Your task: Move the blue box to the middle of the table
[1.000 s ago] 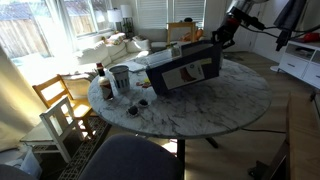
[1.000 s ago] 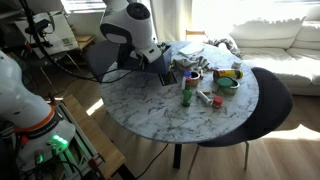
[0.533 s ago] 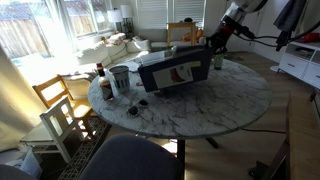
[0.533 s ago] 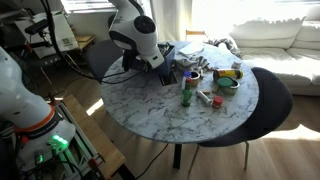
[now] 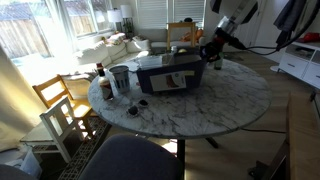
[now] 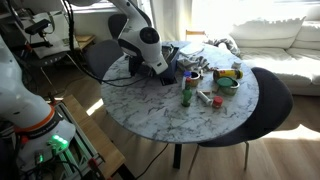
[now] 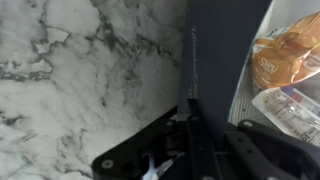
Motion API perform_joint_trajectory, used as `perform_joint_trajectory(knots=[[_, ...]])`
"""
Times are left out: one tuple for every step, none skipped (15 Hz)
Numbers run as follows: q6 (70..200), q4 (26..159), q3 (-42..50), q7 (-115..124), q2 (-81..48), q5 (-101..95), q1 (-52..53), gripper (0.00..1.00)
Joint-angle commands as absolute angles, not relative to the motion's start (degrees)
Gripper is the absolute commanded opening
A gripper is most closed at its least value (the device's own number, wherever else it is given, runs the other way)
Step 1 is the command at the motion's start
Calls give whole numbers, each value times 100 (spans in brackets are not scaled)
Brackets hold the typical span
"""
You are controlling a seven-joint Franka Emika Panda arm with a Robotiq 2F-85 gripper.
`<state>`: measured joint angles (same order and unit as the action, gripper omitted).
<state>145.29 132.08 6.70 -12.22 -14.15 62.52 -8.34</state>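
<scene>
The blue box (image 5: 167, 75) is a large navy box with a white label panel on its long side. It rests slightly tilted, its right end held up, on the back part of the round marbled table (image 5: 215, 100). My gripper (image 5: 212, 53) is shut on the wall at the box's right end. In the wrist view the gripper (image 7: 195, 140) straddles the thin dark wall of the box (image 7: 222, 50), one finger on each side. Snack packets (image 7: 285, 60) lie inside the box. In an exterior view the arm hides most of the box (image 6: 172, 60).
A metal can (image 5: 120, 78), a dark bottle (image 5: 100, 75) and small dark items (image 5: 142, 103) stand at the table's left edge. A green bottle (image 6: 186, 93), bowls (image 6: 228, 78) and small items crowd one side. Wooden chairs (image 5: 60, 105) stand close by.
The box was tilted and held up; it has swung nearer to level and come down towards the table's back, with the gripper still gripping its end wall.
</scene>
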Motion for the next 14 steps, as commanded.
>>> perform_joint_trajectory(knots=[[14503, 12898, 634, -1497, -1648, 6556, -997, 0], [14512, 12859, 643, -1502, -1704, 6526, -1014, 0], [14524, 12826, 647, -1494, -1754, 6501, -1027, 0], [14562, 12801, 654, -1479, -1812, 6448, -1029, 0], [14573, 12771, 659, -1456, -1865, 6399, -1029, 0], [14564, 12758, 662, -1421, -1904, 6345, -1026, 27], [14563, 12755, 665, -1401, -1933, 6284, -1017, 28], [14541, 12757, 668, -1384, -1938, 6213, -1004, 32], [14555, 12766, 674, -1359, -1912, 6143, -983, 40], [14502, 12797, 680, -1343, -1836, 6041, -970, 47], [14489, 12824, 686, -1325, -1771, 5942, -957, 56], [14495, 12883, 703, -1282, -1674, 5780, -930, 62], [14425, 13005, 758, -1126, -1511, 5422, -881, 69], [14391, 13117, 804, -1017, -1356, 5031, -843, 78]])
